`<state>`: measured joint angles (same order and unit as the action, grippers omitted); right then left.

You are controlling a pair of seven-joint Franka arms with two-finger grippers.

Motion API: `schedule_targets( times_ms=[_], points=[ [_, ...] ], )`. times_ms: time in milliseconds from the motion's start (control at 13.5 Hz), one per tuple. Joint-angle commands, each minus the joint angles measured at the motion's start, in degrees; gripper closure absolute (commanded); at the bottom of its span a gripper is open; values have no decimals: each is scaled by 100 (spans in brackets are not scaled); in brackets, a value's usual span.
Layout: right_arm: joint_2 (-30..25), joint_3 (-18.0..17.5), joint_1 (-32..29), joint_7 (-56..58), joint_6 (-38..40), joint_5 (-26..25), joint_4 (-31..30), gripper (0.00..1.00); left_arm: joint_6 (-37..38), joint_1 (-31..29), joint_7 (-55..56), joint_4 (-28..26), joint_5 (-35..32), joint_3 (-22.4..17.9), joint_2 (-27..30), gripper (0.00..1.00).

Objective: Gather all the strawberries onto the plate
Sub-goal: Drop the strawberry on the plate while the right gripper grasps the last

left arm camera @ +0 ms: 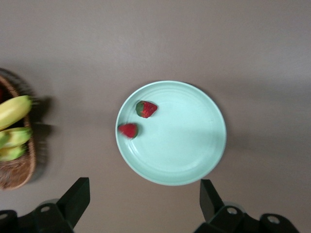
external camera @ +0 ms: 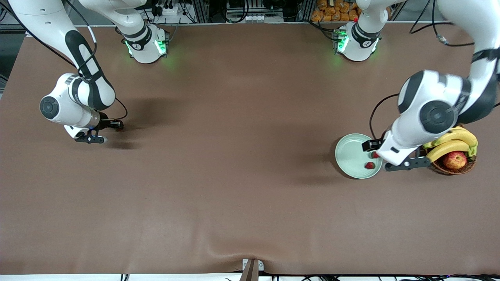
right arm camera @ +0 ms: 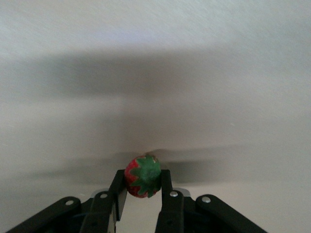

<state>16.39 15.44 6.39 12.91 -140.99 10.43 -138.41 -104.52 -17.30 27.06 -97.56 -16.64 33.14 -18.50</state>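
Left wrist view has two strawberries [left arm camera: 146, 108] already on the mint-green plate [left arm camera: 194, 160] under the released left gripper [left arm camera: 143, 204], while the right gripper [right arm camera: 143, 194] grasps the third strawberry [right arm camera: 143, 175] low over the table's right-arm end, so one's left

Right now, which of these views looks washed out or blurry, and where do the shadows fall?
Right wrist view: the table looks bleached grey with soft shadow bands, though the strawberry in the right gripper is sharp. Left wrist view: evenly lit, and the plate is crisp. Front view: dark arm shadows on the table.
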Motion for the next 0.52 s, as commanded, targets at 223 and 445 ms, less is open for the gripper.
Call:
schedule_targets(
  times_ms=[223, 445],
  points=[
    [-39, -628, 196, -1156, 1280, 293, 1435, 100, 1310, -19, 10, 1510, 144, 193, -13, 0],
    [48, -1208, 248, -2316, 2205, 819, 2492, 100, 1417, -37, 19, 1582, 292, 149, 302, 0]
  ],
)
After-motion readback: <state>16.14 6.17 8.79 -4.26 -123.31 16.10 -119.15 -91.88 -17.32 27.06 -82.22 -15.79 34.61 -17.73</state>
